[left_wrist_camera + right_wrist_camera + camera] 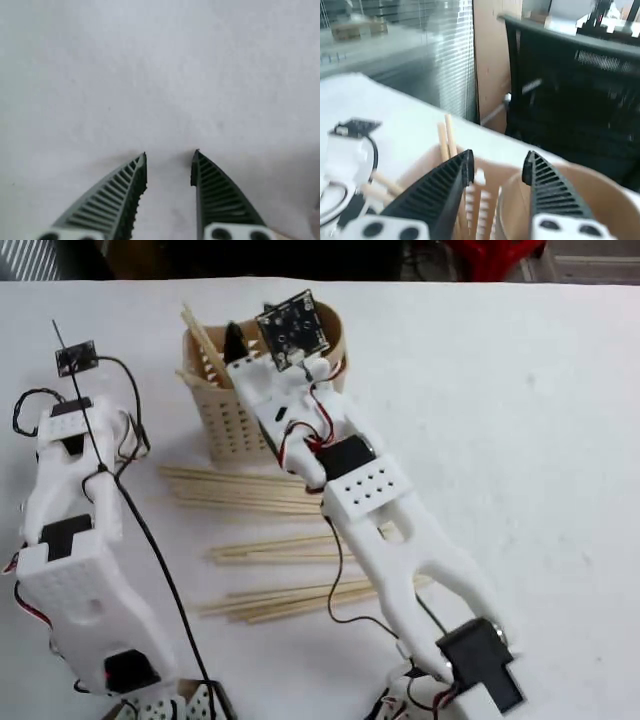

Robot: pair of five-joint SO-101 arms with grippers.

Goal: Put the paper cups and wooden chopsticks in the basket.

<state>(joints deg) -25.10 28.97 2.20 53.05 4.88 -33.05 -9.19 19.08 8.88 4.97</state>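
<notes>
The loose chopsticks [250, 490] lie flat on the worktop [520, 420] in three rough bundles just in front of the basket [235, 425]. The nearest bundle is almost at its foot and the other two are farther out, partly under the right arm. They look light, stiff and thin, and smooth enough to roll or fan apart. A grip across the middle of a bundle, with the jaws crosswise to the sticks, would probably keep them level. A hold near one end would likely let them tip and slide out.

The basket is a pale, perforated tub standing upright. Inside it, several standing chopsticks [200, 340] lean against the wall on the side away from the right arm. A brown paper cup [338, 335] sits in the opposite side, open end up. Whether more cups are nested in it or beside it cannot be told. A cup would be light and easily crushed, so it is best held gently by the rim or wall.

The right pincer [496, 167] hangs directly over the basket's mouth, jaws moderately apart with nothing between them. The left pincer [169, 161] is well to the side of the basket, pointing down at bare worktop, jaws parted about as far and also holding nothing.
</notes>
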